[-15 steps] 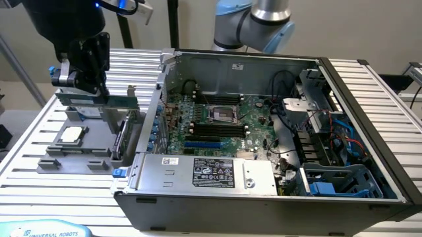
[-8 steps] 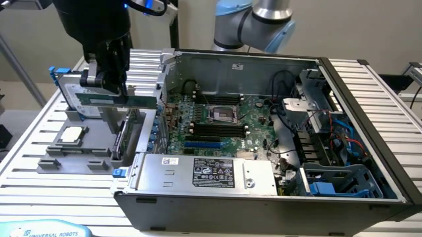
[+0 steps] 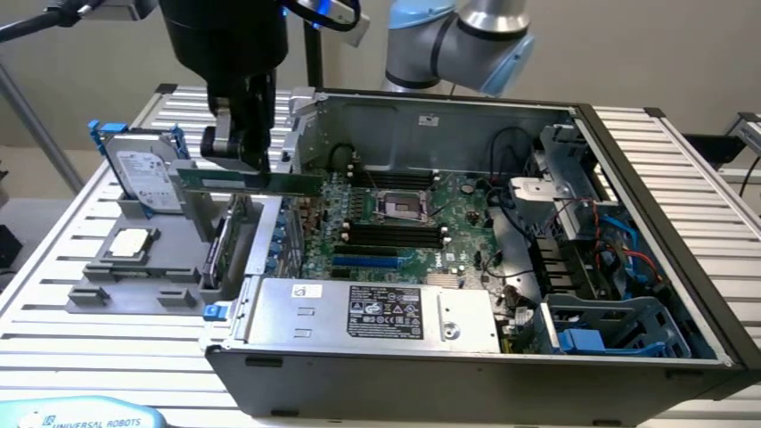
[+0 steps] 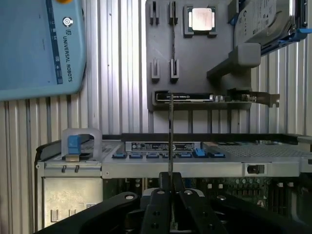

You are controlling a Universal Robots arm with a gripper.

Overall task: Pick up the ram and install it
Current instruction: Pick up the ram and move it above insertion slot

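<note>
From the exterior view, the black claw (image 3: pixel 241 162) is shut tight on the ram (image 3: pixel 283 184). The long green stick hangs level in the air. It is over the wall of the open computer case (image 3: pixel 476 379) on the exterior view's left, well apart from the black memory slots (image 3: pixel 387 234) down inside. Beside the case, a gray holder (image 3: pixel 131 290) sits on the bench (image 3: pixel 48 312) with a silver hard drive (image 3: pixel 143 174) standing in it.

From the wrist view, the ram (image 4: pixel 170 131) looks like a thin line, pinched between the two claw fingers (image 4: pixel 156 209). Past it lie the gray holder and a green card (image 4: pixel 214 98).
</note>
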